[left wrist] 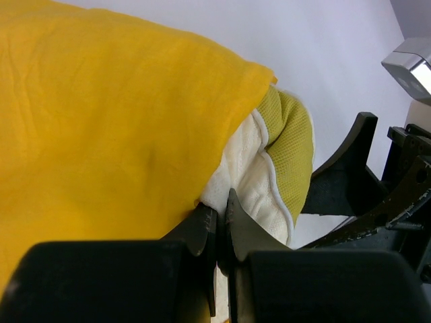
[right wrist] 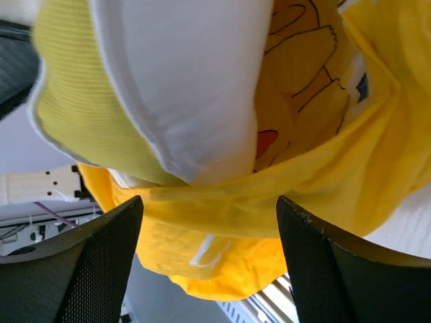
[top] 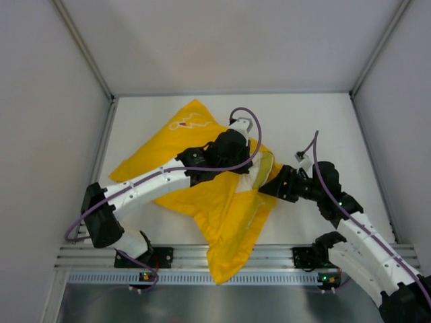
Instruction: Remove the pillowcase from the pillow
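Yellow, limp and light, the pillowcase [top: 202, 202] sprawls mid-table [top: 323, 121], trailing over the near edge. The squashy pillow [top: 264, 168] pokes out its right side. The left gripper [left wrist: 217, 225] is pinched shut at the hem, and the right gripper [right wrist: 209, 202] gapes just short of the pillow's end, probably the best hold.

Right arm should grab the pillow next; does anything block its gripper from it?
The pillowcase's yellow edge does. The bare end of the pillow pokes from the pillowcase, directly ahead of the open right gripper.

pillow [top: 264, 168] mostly hidden inside pillowcase [top: 215, 208], right arm [top: 367, 235] elbow cropped
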`<state>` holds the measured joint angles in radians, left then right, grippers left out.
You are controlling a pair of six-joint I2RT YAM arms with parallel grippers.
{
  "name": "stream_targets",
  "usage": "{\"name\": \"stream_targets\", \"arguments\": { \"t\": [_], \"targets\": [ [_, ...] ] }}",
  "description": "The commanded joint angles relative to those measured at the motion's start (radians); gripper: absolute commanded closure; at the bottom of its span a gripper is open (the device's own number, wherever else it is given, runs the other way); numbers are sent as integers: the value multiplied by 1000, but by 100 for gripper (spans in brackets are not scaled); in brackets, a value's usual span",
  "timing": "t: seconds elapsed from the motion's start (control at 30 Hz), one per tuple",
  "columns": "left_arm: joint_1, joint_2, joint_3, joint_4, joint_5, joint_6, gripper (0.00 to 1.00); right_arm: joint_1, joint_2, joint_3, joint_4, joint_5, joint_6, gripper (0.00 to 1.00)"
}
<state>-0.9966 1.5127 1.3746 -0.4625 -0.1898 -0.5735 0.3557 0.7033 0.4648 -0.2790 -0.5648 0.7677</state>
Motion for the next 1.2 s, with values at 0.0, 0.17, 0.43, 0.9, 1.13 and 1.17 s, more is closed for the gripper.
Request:
{"name": "stream_targets", "arguments": {
  "t": [0.0, 0.17, 0.43, 0.9, 1.13, 1.17],
  "targets": [
    [4, 9, 73, 113, 16, 15, 100, 54, 22, 78, 66, 45, 67, 24],
    [6, 30, 77, 114, 23, 12, 100, 94, 78, 103, 109, 95, 142, 23],
    [16, 40, 101, 114, 30, 20, 100, 163, 186, 158, 90, 164, 160, 24],
    [84, 69, 164, 104, 82, 43, 100, 331, 95, 92, 71, 316, 196, 94],
    [121, 102, 169, 105, 87, 38, 100, 374, 27, 94, 40, 319, 206, 98],
    [127, 109, 172, 107, 87, 37, 100, 385, 22, 97, 35, 324, 209, 98]
  ]
}}
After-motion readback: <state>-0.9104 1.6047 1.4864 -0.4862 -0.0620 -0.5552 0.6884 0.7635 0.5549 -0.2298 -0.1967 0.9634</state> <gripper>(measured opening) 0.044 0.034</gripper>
